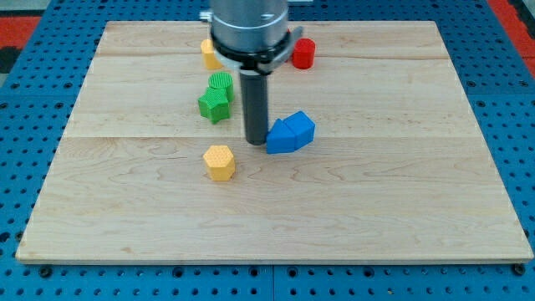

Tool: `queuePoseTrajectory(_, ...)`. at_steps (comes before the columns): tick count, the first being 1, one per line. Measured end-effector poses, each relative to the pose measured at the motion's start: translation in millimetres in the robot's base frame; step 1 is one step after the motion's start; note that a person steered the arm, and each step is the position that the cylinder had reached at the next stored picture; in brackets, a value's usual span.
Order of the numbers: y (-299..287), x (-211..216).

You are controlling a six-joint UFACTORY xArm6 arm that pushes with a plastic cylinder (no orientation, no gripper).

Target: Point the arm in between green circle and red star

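Note:
My tip point(255, 143) rests on the board just left of a blue block point(290, 133) and looks to be touching it. The green circle point(221, 83) lies up and to the left of the tip, with a green star point(214, 105) right below it. A red block point(303, 53) sits near the view's top, right of the arm body; its shape is hard to make out. The tip is below and between the green circle and the red block, closer to the green one.
A yellow hexagon point(219, 162) lies below and left of the tip. Another yellow block point(207, 53) at the top is partly hidden by the arm body point(249, 29). The wooden board point(418, 209) sits on a blue pegboard.

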State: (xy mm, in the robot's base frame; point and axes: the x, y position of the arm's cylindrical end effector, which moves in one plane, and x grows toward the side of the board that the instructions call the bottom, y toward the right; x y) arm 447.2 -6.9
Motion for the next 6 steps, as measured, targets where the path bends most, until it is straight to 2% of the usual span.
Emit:
queuePoseTrajectory(2, 36.8, -10.2)
queuePoseTrajectory(4, 5.9, -33.2)
queuePoseTrajectory(6, 2.7, -118.9)
